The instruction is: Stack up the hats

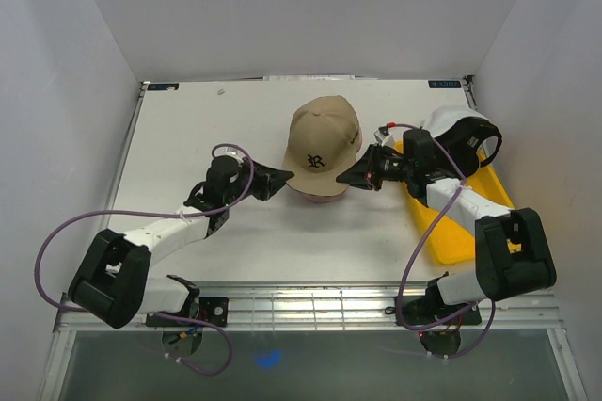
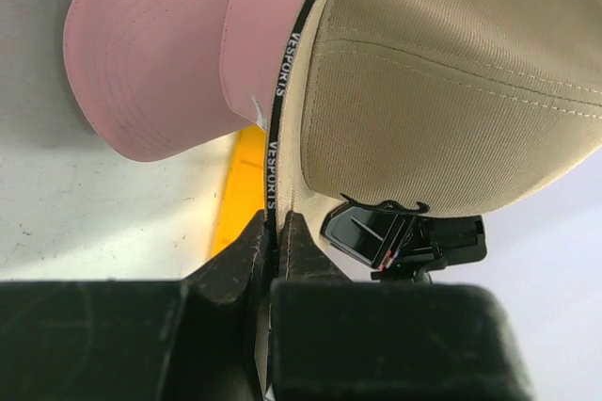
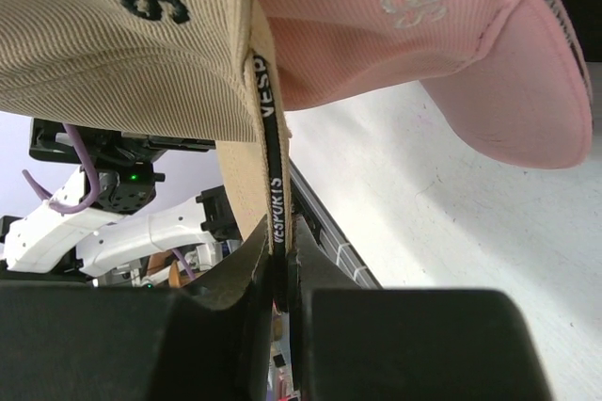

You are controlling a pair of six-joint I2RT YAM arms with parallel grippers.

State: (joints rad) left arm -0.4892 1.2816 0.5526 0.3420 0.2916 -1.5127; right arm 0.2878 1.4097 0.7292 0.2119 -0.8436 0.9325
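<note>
A tan cap (image 1: 322, 140) with a dark logo sits over a pink cap (image 1: 324, 197), of which only a sliver shows below it in the top view. My left gripper (image 1: 285, 178) is shut on the tan cap's left rim and my right gripper (image 1: 350, 175) is shut on its right rim. The left wrist view shows my left gripper (image 2: 276, 232) pinching the black-lined edge of the tan cap (image 2: 451, 81), with the pink cap (image 2: 160, 53) beyond. In the right wrist view, my right gripper (image 3: 282, 250) clamps the same band of the tan cap (image 3: 122, 34), beside the pink cap (image 3: 423, 24).
A yellow tray (image 1: 453, 227) lies at the right under my right arm, and a white cap (image 1: 459, 133) rests at its far end. White walls close in the table on the left, back and right.
</note>
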